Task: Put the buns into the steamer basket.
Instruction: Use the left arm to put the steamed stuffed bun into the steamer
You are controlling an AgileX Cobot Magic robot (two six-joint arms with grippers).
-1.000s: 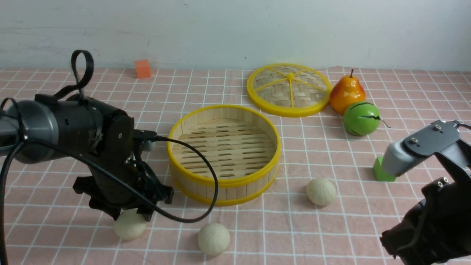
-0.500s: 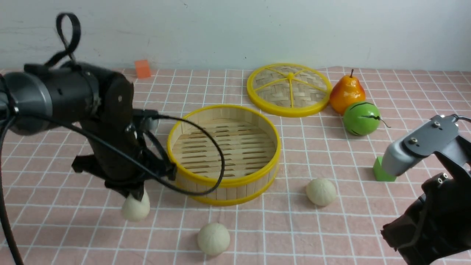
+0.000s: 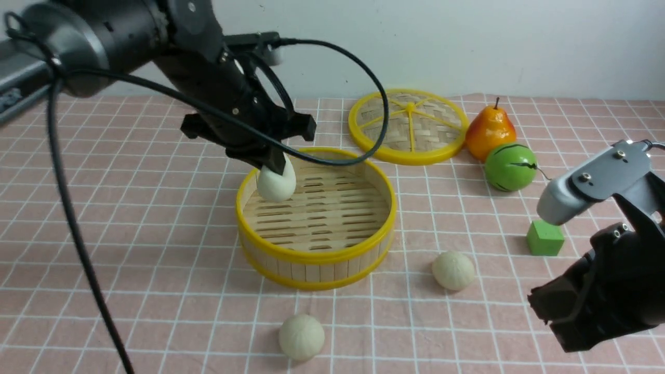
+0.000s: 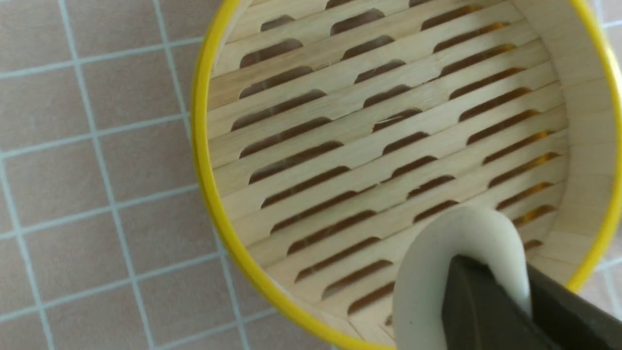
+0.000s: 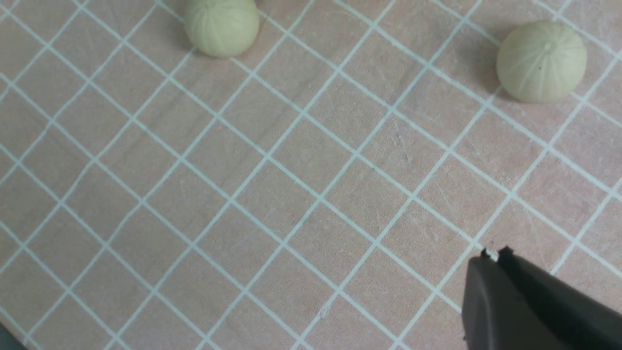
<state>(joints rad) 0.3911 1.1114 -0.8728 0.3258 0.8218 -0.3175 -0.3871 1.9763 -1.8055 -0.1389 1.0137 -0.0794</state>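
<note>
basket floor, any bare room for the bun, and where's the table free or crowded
The basket floor is all bare; the left hand holds a bun over its left part. Free table: left of the basket, and between it and the green block. Crowded: lid, pear and melon far right; two buns in front.

First bun (image 3: pixel 276 185) hangs above the steamer basket's (image 3: pixel 317 257) left side. Second bun (image 3: pixel 302 337) lies before the basket, third bun (image 3: pixel 453 270) front-right, lid (image 3: pixel 408 127) behind-right.

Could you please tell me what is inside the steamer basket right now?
Only bare slotted floor shows inside the steamer basket. The left gripper holds one bun over it. Its near wall hides a strip of floor.
</note>
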